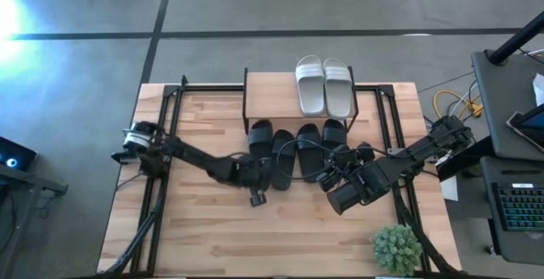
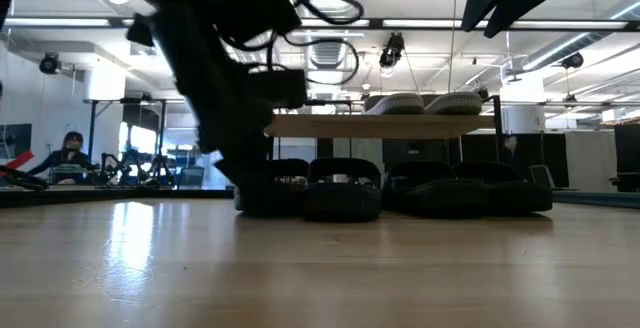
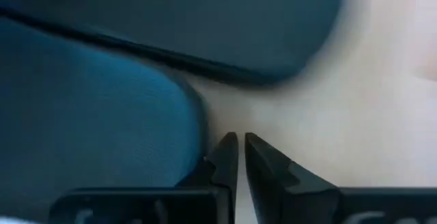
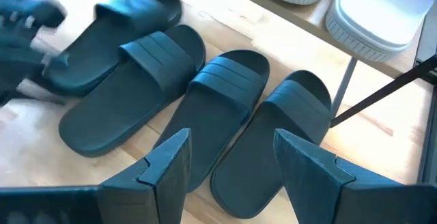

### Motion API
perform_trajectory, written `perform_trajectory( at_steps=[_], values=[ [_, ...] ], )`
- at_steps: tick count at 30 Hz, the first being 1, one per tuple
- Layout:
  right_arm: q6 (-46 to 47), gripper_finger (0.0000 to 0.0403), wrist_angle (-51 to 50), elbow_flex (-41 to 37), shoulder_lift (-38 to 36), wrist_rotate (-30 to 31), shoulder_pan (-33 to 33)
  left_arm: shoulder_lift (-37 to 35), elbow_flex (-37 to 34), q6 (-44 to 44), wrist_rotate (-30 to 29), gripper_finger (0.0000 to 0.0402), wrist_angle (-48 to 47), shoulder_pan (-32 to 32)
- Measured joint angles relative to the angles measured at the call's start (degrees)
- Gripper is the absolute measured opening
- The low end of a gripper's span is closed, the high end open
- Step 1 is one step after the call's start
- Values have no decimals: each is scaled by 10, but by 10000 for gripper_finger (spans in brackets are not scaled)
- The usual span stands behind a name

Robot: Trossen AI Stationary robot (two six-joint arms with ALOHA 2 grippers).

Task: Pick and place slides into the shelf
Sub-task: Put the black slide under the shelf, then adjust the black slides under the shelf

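Four black slides [image 1: 295,149] lie side by side on the table in front of the shelf [image 1: 272,92], toes toward it; in the right wrist view the black slides [image 4: 218,108] fill the middle. Two white slides [image 1: 324,85] rest on the shelf's plank top. My left gripper [image 3: 240,149] is shut and low over the table, right beside the heel end of a black slide [image 3: 89,115]. My right gripper [image 4: 232,157] is open and hovers above the heels of the right-hand black slides, touching nothing. My left gripper points down at the bare table with its fingers [image 3: 225,157] shut, close against the rounded heel edge [image 3: 194,125] of a black slide. I cannot tell whether the outer side of one finger touches that edge.
A green potted plant [image 1: 396,247] stands at the table's near right corner. Black metal frames [image 1: 161,126] run along both sides of the table. The shelf's thin legs [image 4: 345,87] stand just beyond the slides' toes. Bare wood lies toward the near edge [image 1: 255,236].
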Motion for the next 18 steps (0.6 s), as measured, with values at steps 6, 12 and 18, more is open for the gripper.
perform_trajectory(
  at_steps=[6,12,18],
  values=[
    [0,201,-1,0,0,-3,-1,-9,-1,35,-14,13,-18,55],
    [5,201,2,0,0,-51,0,-52,0,18,44,13,-28,36],
    [16,193,79,-5,18,-171,35,-160,-3,-60,39,13,-69,-27]
  ],
)
